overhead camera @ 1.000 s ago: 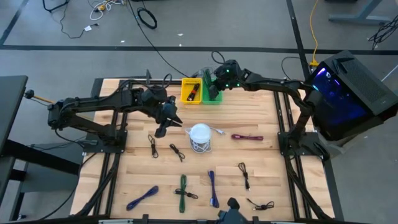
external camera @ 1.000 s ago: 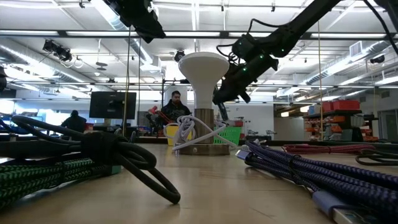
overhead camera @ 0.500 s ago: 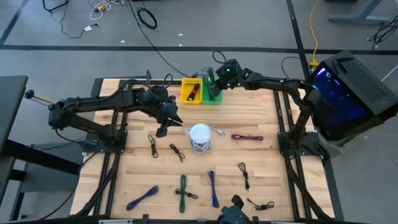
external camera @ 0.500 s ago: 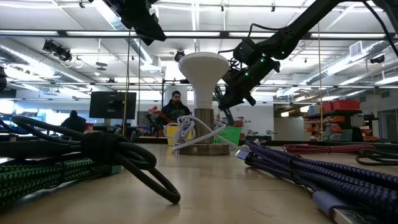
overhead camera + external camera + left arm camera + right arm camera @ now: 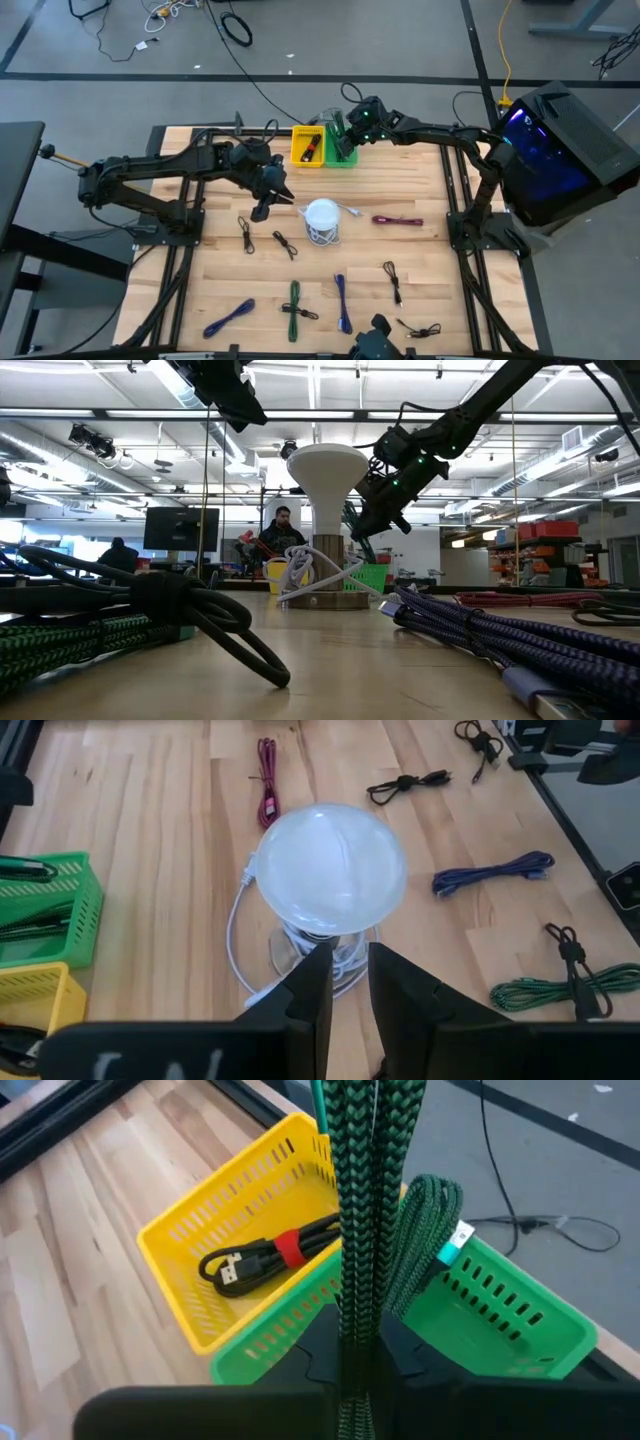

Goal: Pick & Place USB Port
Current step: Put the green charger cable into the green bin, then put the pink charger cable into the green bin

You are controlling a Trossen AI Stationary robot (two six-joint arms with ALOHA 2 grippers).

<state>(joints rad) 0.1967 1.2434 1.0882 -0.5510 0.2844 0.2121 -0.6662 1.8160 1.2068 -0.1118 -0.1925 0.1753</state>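
Observation:
A green braided cable bundle point(image 5: 365, 1200) is in my right gripper point(image 5: 355, 1352), which hangs over the green basket point(image 5: 500, 1315) at the table's far edge point(image 5: 345, 128). A loop of green cable with a pale plug point(image 5: 455, 1245) bulges over that basket's rim. Beside it, the yellow basket point(image 5: 240, 1230) holds a black cable with a red tie point(image 5: 265, 1260). My left gripper point(image 5: 350, 985) hovers left of the white lamp point(image 5: 330, 870), empty, with only a narrow gap between its fingers point(image 5: 262, 207). My right gripper pinches the green cable bundle point(image 5: 358, 1315) between its two fingers, several strands together. The fingers lie along the bundle, which runs straight out past their tips. The cable is held low over the green basket.
The white lamp point(image 5: 322, 220) stands mid-table with a white cord around its base. A maroon cable point(image 5: 397, 220) lies to its right. Black point(image 5: 285, 243), blue point(image 5: 342, 300) and green point(image 5: 293, 308) cable bundles are scattered over the near half. People show in the room behind.
My right gripper, still shut on the green cable, has lowered slightly and tipped a little above the green basket.

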